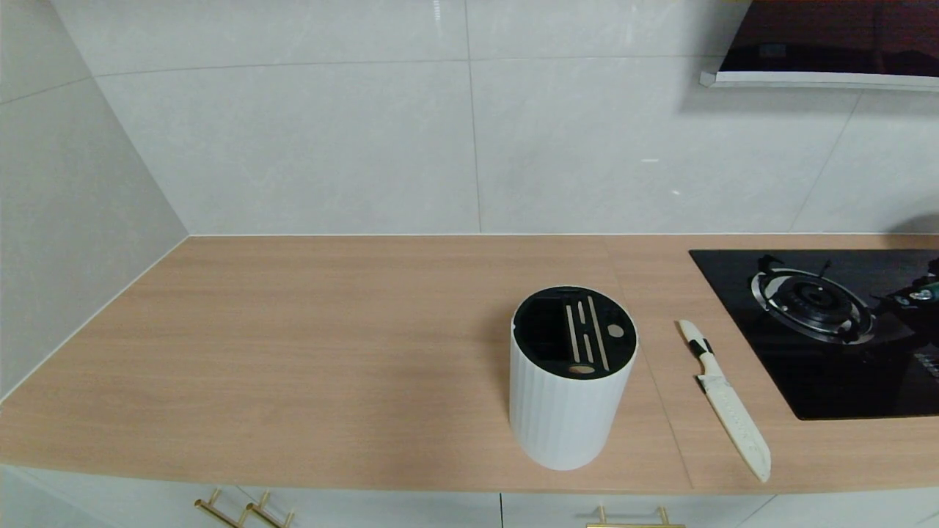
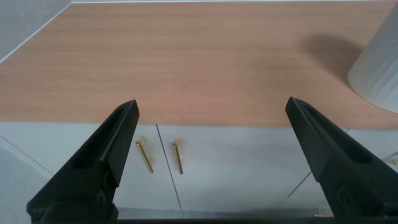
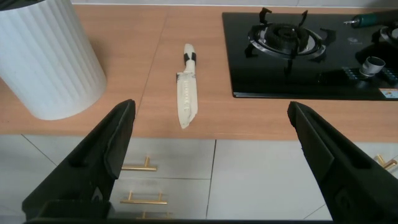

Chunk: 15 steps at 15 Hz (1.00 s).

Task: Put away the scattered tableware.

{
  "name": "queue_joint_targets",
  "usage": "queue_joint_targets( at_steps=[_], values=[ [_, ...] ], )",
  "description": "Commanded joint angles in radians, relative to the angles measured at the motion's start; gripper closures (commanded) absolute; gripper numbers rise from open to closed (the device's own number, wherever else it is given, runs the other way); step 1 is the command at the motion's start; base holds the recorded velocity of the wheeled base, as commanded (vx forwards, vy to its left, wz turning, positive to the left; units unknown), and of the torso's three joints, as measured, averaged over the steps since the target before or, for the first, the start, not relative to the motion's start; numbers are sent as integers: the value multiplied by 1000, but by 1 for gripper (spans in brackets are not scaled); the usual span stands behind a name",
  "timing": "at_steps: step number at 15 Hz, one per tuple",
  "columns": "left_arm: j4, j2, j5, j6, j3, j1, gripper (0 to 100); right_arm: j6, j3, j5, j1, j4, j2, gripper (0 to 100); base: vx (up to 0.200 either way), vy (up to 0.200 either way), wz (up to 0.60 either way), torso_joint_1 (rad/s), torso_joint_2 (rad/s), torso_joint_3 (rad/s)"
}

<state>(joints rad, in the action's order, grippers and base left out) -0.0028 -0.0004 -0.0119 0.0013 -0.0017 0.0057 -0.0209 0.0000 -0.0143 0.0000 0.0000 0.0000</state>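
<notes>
While knife lies on ctr beyond R gripper, apart | R released | L gripper released

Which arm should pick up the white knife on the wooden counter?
Probably the right: the open right gripper faces the white knife directly. The left gripper sits to the left of the white ribbed cylindrical holder, facing the wooden counter.

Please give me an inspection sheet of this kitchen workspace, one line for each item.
Surface: wooden countertop, no spills seen.
Job's things: knife lies flat between the knife holder and the gas hob, blade toward the front edge; the holder stands upright, with no tool in it.
Clutter: small items at the hob's right edge, too small to name.
Grippers: left gripper open; right gripper open; both before the counter's front edge.
Cables: nothing seen.
Surroundings: tiled wall, range hood, cabinet handles.
</notes>
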Motion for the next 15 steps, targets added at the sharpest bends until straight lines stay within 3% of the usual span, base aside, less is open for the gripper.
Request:
queue_joint_targets(
  at_steps=[1, 7, 8, 9, 11, 15],
  values=[
    [0, 0, 0, 0, 0, 0, 0, -1, 0, 0, 0, 0, 2, 0, 0, 0, 0, 0, 0, 0],
    [0, 0, 0, 0, 0, 0, 0, -25, -8, 7, 0, -2, 5, 0, 0, 0, 0, 0, 0, 0],
    [0, 0, 0, 0, 0, 0, 0, -14, -66, 37, 8, -6, 32, 0, 0, 0, 0, 0, 0, 0],
    [0, 0, 0, 0, 0, 0, 0, 25, -140, 82, 26, 5, 91, 0, 0, 0, 0, 0, 0, 0],
    [0, 0, 0, 0, 0, 0, 0, 29, -161, 128, 60, 9, 265, 0, 0, 0, 0, 0, 0, 0],
    [0, 0, 0, 0, 0, 0, 0, 19, -273, 131, 120, -18, 793, 0, 0, 0, 0, 0, 0, 0]
  ],
)
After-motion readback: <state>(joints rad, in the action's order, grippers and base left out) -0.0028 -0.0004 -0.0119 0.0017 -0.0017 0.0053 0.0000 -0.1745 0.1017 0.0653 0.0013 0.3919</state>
